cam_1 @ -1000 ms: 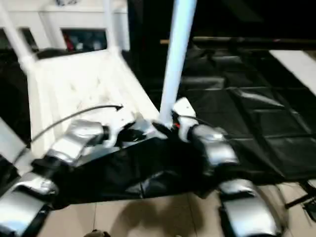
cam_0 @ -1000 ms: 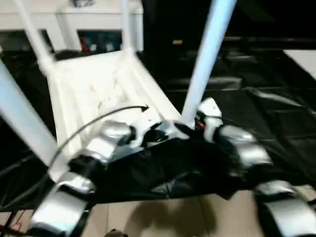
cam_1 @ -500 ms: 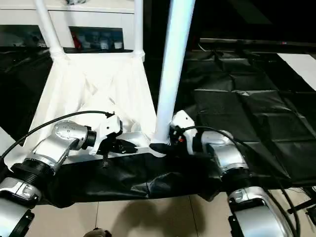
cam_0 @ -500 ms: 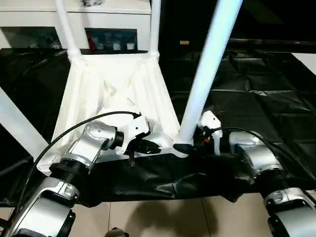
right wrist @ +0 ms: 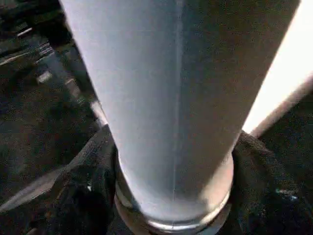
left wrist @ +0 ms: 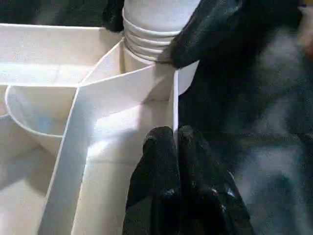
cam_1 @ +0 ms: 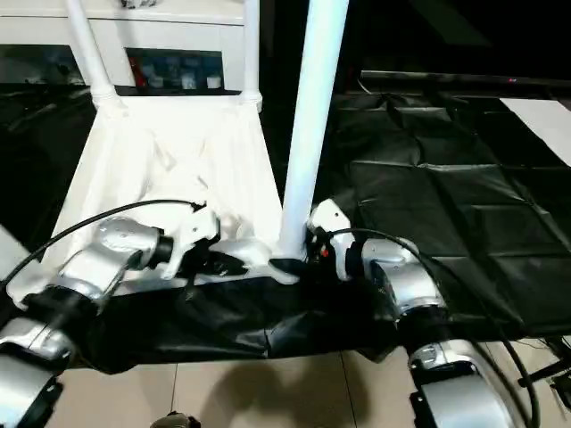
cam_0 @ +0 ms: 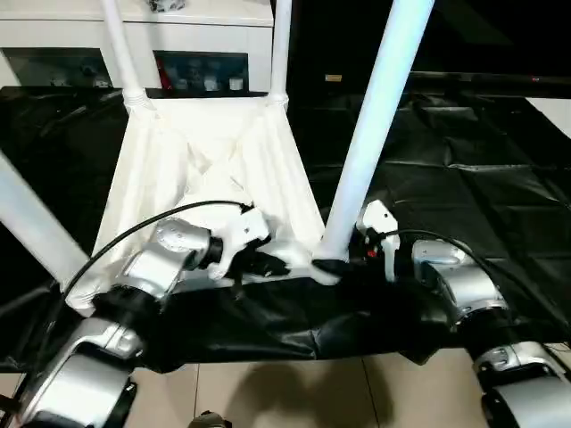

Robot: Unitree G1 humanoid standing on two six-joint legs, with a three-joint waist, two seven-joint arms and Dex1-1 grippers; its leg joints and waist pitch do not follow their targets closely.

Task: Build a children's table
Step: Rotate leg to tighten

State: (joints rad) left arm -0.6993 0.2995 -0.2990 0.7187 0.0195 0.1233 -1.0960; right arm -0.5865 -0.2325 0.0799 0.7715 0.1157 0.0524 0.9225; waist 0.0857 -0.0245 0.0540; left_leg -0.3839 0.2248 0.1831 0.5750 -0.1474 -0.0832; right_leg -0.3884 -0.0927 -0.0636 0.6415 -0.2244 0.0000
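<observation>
Black plastic sheeting (cam_0: 473, 169), creased and wrinkled, covers the ground. Behind it stands a white cabinet (cam_0: 192, 40) with glass doors. Beige floor tiles (cam_0: 294, 392) lie nearest.

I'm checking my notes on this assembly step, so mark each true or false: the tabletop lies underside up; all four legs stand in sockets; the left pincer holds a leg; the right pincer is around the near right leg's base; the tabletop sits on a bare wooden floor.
1. True: the tabletop lies ribbed side up.
2. True: four legs rise from the corners.
3. False: the left pincer is shut on a tabletop rib.
4. True: the right pincer flanks the near right leg at its base.
5. False: it lies on black sheeting.
</observation>
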